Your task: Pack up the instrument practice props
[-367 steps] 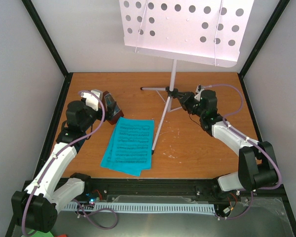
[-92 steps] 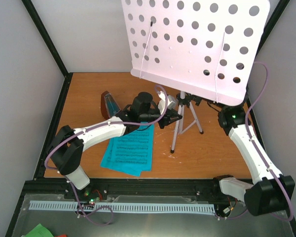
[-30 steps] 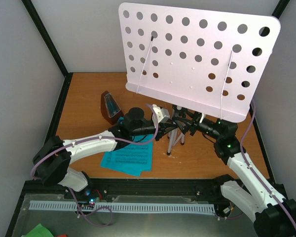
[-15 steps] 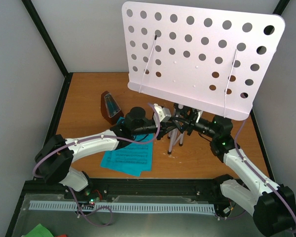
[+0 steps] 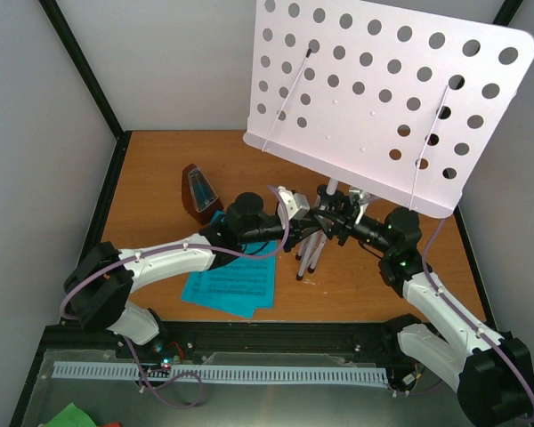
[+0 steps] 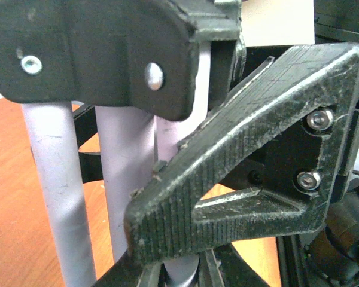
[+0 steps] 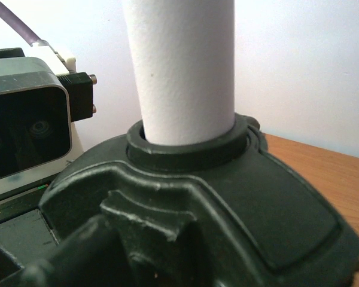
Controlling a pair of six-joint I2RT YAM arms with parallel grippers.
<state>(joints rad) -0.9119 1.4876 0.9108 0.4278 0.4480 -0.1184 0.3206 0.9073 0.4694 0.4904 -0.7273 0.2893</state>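
Observation:
The pale silver music stand's perforated desk (image 5: 383,98) leans up and to the right above the table. Its legs (image 5: 307,253) hang folded close together under a black hub (image 5: 329,213). My left gripper (image 5: 295,212) is shut on one pale tube (image 6: 122,179) of the stand, a black finger (image 6: 227,197) pressed against it. My right gripper (image 5: 343,221) is right at the hub from the right; its wrist view shows the white pole (image 7: 179,66) and black collar (image 7: 275,197), with the jaws hidden. The red-brown metronome (image 5: 196,191) stands behind the left arm. Cyan sheet-music pages (image 5: 236,285) lie flat beneath it.
White walls with black frame posts (image 5: 80,76) close in the wooden table (image 5: 151,165) on three sides. A white cable duct (image 5: 222,372) runs along the near edge between the arm bases. A green scrap (image 5: 71,416) lies at the bottom left.
The stand's desk has swung to the right and tipped. The legs have drawn closer together. The right gripper has stayed at the hub; the left has closed on a tube of the stand.

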